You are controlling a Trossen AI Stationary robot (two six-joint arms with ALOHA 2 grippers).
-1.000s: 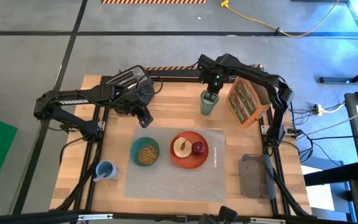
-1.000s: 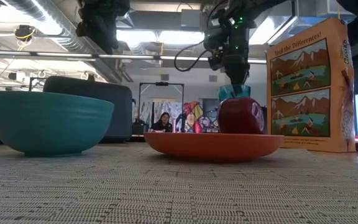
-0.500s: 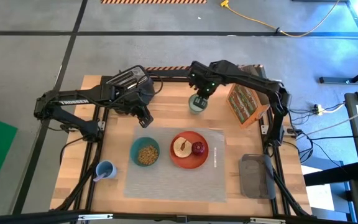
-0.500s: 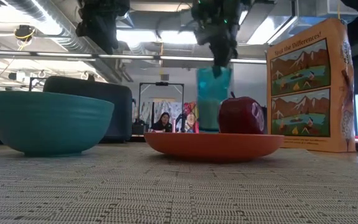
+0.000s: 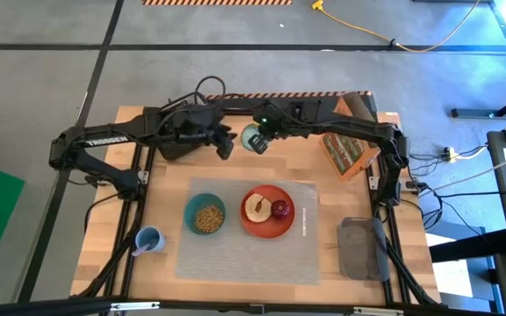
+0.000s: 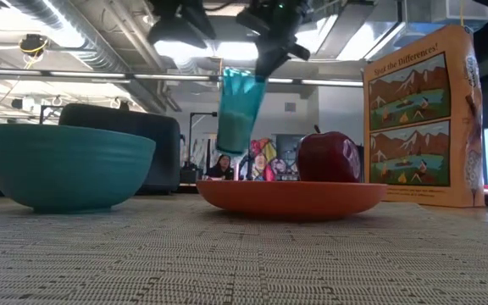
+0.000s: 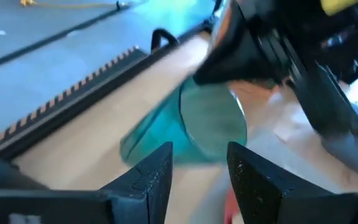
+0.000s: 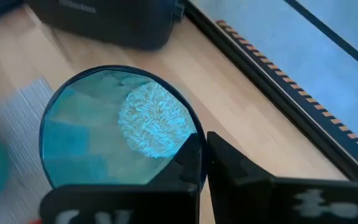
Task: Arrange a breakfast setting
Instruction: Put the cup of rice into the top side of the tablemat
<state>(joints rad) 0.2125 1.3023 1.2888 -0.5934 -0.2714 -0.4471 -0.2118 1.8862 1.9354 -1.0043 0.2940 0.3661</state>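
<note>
Translucent green glass (image 5: 255,139) hangs tilted above the table; apple (image 5: 280,209) and toast slice (image 5: 256,207) share the orange-red plate (image 5: 267,226); teal bowl (image 5: 206,215) sits beside it.

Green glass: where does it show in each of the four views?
High view: green glass at the table's back, in the right gripper.
Low view: tilted in the air, above the orange plate.
Left wrist view: centre.
Right wrist view: rim-on.
Shared landmark: right gripper.
</note>
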